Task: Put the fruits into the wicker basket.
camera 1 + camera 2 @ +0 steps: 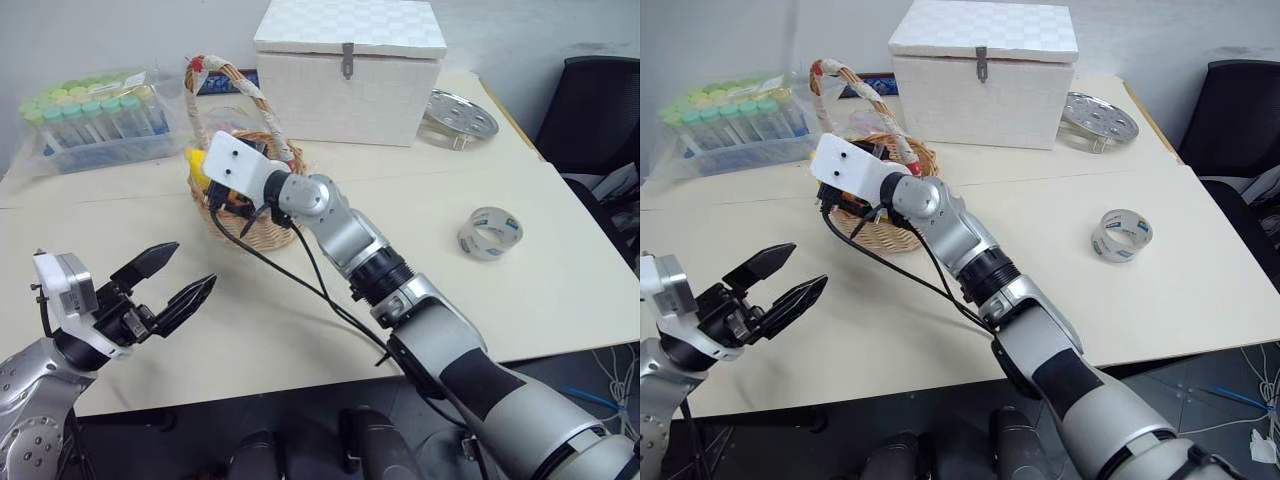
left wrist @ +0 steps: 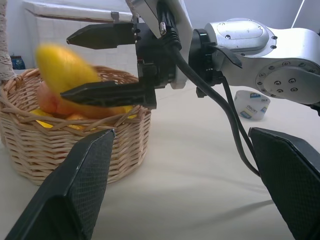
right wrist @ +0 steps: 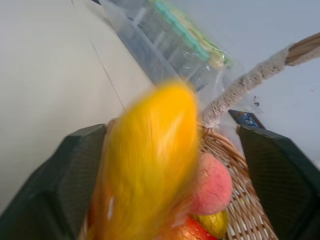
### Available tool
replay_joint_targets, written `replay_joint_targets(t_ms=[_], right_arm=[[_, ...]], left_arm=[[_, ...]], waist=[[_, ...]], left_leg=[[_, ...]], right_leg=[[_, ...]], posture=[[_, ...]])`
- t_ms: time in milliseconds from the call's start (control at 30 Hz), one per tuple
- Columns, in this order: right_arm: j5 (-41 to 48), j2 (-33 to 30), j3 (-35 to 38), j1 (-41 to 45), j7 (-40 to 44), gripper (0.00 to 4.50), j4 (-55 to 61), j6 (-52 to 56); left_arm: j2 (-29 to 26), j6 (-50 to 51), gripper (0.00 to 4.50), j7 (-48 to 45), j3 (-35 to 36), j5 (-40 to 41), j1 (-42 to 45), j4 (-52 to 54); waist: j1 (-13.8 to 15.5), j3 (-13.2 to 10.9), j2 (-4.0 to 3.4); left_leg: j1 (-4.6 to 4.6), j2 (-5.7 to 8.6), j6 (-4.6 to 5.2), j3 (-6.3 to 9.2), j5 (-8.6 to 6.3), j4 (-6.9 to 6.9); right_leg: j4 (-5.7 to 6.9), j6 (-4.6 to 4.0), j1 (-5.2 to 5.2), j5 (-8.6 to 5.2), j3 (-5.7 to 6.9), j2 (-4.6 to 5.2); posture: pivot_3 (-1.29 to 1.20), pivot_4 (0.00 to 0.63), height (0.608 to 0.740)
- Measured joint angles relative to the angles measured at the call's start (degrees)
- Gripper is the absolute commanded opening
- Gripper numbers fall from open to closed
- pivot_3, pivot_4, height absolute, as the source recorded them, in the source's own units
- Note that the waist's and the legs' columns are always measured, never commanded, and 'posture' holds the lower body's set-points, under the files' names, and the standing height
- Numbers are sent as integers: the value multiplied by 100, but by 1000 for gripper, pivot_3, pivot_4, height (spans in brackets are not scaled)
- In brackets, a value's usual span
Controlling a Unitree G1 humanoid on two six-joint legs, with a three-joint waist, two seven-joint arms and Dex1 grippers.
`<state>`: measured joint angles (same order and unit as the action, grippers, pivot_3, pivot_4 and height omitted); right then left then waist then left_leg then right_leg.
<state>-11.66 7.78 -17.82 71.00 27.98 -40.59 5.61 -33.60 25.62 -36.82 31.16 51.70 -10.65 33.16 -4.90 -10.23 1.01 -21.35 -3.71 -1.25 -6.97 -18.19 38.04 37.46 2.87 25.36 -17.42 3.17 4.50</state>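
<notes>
Mango (image 3: 150,165) blurred between spread fingers over basket (image 2: 60,155).

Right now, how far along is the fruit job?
Nearly done. The peach already lies in the wicker basket. The mango shows blurred between the open fingers of the right end effector, over the basket, seemingly just let go. Left: see it settle inside. The left end effector is open, holding nothing.

The wicker basket (image 2: 75,150) is rough woven cane, its handle (image 1: 240,85) wrapped in what looks like white cloth tape. The mango (image 3: 150,165) has smooth, slightly glossy skin, the peach (image 3: 212,185) a matt, fuzzy one. The table (image 1: 450,300) is smooth and matt; the tape roll (image 1: 489,232) is glossy clear plastic.
</notes>
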Motion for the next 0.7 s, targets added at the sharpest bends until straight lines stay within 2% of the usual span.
replay_joint_targets(t_ms=[100,233,433,567,700], right_arm=[[335,-36,210,0,325,4463,13,49],[774,-531,332,-38,1230,4463,268,23],[2204,-1220,540,-823,3266,4463,2019,462],[2445,-2036,754,-1431,3653,4463,2287,529],[2589,-2403,1042,-1637,3669,4463,2340,714]], left_arm=[[-8,0,4500,21,-35,1,55,0],[-23,0,4500,22,-28,11,49,-14],[-43,8,4500,-27,-68,14,77,-23],[-225,39,4500,-186,50,49,-74,-31],[-421,125,4500,-368,424,242,-248,-55]], waist=[[6,0,0],[24,0,0],[21,0,1],[38,0,2],[1,-3,-1]], left_leg=[[0,0,1,1,0,0],[-3,2,4,3,-2,0],[-5,-2,9,5,-5,-8],[-3,4,13,4,-7,-3],[6,0,12,0,-7,-7]], right_leg=[[0,0,0,0,1,0],[-1,1,-1,0,2,1],[2,3,-2,2,5,-2],[-8,4,-3,2,6,2],[-5,2,-2,1,1,-5]], posture=[[0,150,740],[0,150,740],[0,150,740],[0,150,740],[0,150,740]])
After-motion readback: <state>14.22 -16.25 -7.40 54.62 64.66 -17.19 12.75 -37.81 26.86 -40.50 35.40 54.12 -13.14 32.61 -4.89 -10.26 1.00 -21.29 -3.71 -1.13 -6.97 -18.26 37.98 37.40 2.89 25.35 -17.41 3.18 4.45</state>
